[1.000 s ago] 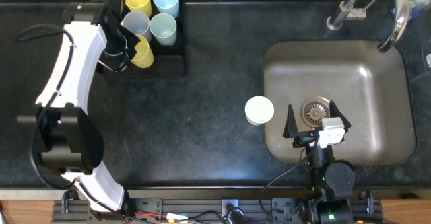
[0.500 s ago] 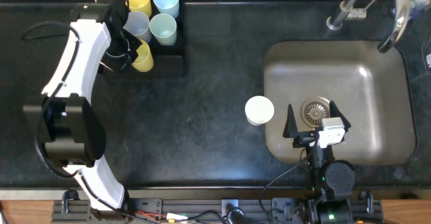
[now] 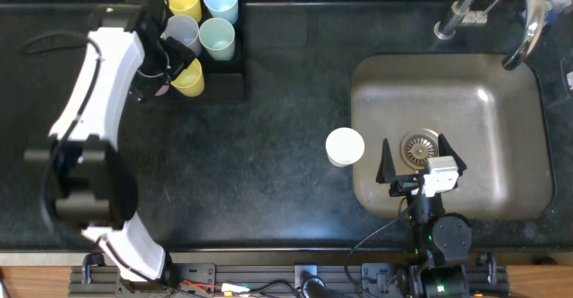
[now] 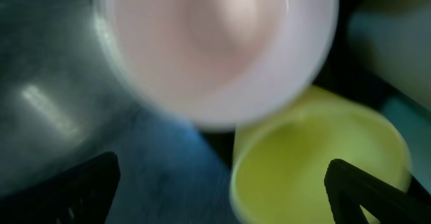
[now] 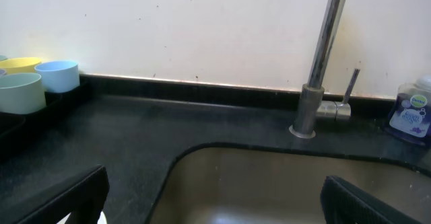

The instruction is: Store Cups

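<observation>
Cups [image 3: 217,37] are gathered in the tray [image 3: 228,85] at the left claw [image 4: 222,162], whose fingers are spread wide with nothing pinched. A pink cup [image 4: 215,42] is seen just ahead of it, and a tilted yellow cup [image 4: 316,163] just beside that. The step in hand appears to be the setting of the pink cup into the tray. One white cup [image 3: 345,146] is left on the counter [image 3: 269,173], just beside the right claw [image 3: 418,150], which hangs agape over the sink [image 3: 488,110]. Next, a clean withdrawal is called for, so that the leaning yellow cup is not knocked; then the white cup must be fetched. Against half a second ago, the left arm has been swung slightly leftward, while the white cup and right claw are unmoved.
</observation>
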You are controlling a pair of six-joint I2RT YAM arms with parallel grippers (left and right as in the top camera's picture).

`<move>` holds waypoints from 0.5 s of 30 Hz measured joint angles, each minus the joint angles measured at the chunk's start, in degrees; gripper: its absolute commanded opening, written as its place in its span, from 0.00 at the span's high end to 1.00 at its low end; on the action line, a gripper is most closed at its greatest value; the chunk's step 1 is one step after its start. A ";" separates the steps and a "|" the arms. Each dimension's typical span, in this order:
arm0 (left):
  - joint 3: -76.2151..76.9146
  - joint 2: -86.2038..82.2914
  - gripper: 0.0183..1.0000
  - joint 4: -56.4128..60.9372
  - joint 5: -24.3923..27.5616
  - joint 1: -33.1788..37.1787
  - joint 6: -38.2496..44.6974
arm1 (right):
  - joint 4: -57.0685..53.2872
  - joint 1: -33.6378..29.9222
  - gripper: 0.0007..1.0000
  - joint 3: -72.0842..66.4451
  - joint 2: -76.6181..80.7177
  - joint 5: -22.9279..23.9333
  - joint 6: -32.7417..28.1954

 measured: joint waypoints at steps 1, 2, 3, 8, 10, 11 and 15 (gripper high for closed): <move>-0.11 -2.99 0.00 -1.29 -0.02 0.00 -0.02 | 0.02 0.00 0.00 0.00 0.00 0.00 0.00; -0.11 -6.03 0.00 -2.62 -0.07 0.00 0.00 | 0.02 0.00 0.00 0.00 -0.02 -0.02 0.02; -0.11 -9.40 0.00 -5.14 -0.33 0.00 0.04 | -0.02 -0.02 0.00 0.00 -0.02 0.00 0.02; -0.11 -27.47 0.00 -18.62 -1.64 -0.07 4.17 | 0.00 0.00 0.00 0.00 0.00 0.00 0.02; -0.31 -35.04 0.00 -22.34 -2.54 -0.72 7.96 | 0.02 -0.02 0.00 0.00 0.00 0.00 0.00; -1.14 -38.42 0.00 -22.69 -3.15 -1.29 9.81 | 0.02 0.00 0.00 0.00 0.00 -0.02 0.00; -15.43 -56.89 0.00 -16.35 -7.15 -2.67 19.67 | 0.13 -0.02 0.00 0.00 -0.07 0.00 0.00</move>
